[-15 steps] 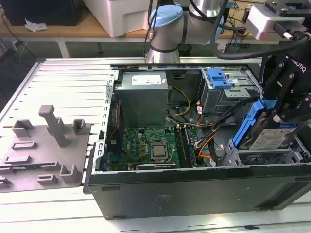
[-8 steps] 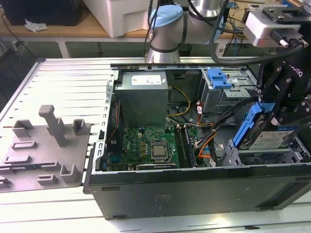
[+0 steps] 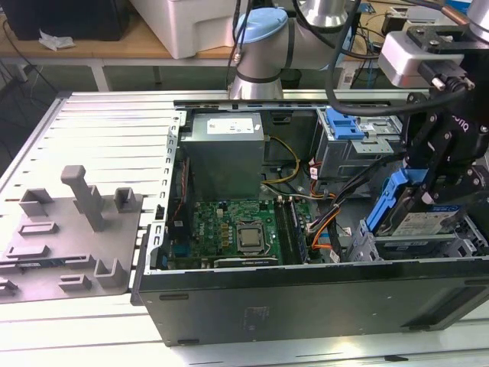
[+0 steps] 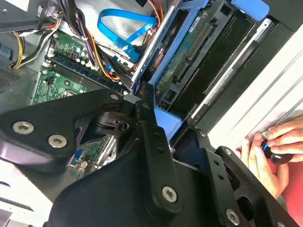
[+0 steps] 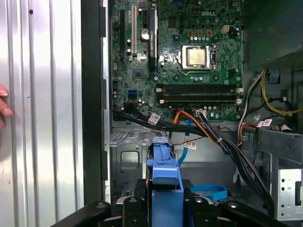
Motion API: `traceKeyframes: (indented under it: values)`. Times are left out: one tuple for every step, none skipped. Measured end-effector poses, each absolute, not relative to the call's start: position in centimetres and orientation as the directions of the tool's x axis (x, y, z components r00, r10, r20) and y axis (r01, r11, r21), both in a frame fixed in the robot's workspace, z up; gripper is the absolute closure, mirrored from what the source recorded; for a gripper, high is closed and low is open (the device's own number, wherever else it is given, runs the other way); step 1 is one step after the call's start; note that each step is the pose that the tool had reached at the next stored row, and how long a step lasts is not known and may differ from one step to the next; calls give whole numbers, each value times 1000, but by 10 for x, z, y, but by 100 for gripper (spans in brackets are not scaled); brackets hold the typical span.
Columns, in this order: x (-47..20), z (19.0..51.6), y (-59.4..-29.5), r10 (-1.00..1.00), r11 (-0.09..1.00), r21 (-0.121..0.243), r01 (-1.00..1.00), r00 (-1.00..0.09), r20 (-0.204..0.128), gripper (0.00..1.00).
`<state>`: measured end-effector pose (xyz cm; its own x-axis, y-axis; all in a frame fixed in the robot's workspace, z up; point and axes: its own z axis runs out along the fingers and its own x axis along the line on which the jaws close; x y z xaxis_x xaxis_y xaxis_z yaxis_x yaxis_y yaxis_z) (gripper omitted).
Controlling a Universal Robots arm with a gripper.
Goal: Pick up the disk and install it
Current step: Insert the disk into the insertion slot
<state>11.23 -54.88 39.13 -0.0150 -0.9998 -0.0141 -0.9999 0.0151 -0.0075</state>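
The disk (image 3: pixel 425 222), a silver drive with a blue-and-white label in a blue caddy rail (image 3: pixel 384 202), hangs tilted over the drive bay at the exterior view's right end of the open computer case. My gripper (image 3: pixel 435 183) is shut on its raised end from above. In the first wrist view the blue caddy (image 5: pixel 164 171) stands between the black fingers (image 5: pixel 130 208), above the grey bay floor. In the second wrist view the disk's green circuit-board underside (image 4: pixel 188 53) runs away from the gripper, and a blue caddy edge (image 4: pixel 168 124) sits by the finger links.
Inside the case are the motherboard (image 3: pixel 237 229), a bundle of cables (image 5: pixel 208 135) and a blue latch bracket (image 3: pixel 344 125) on a grey cage. A grey fixture with posts (image 3: pixel 80 222) lies at the exterior view's left. A person's hand (image 4: pixel 272 147) rests beside the case.
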Motion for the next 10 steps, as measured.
traceKeyframes:
  values:
    - [112,391,-549,-1000,15,-8,-1000,-15,-14,64]
    - [112,391,-549,-1000,15,-8,-1000,-15,-14,64]
    - [112,391,-549,-1000,15,-8,-1000,-15,-14,62]
    - [112,391,-549,-1000,15,-8,-1000,-15,-14,56]
    - [112,391,-549,-1000,15,-7,-1000,-15,-14,50]
    - [112,390,-549,-1000,15,-8,-1000,-15,-14,50]
    - [112,390,-549,-1000,15,-7,-1000,-15,-14,44]
    - [112,390,-549,-1000,15,-8,-1000,-15,-14,44]
    - [112,390,-549,-1000,15,-8,-1000,-15,-14,44]
    - [112,390,-549,-1000,15,-7,-1000,-15,-14,44]
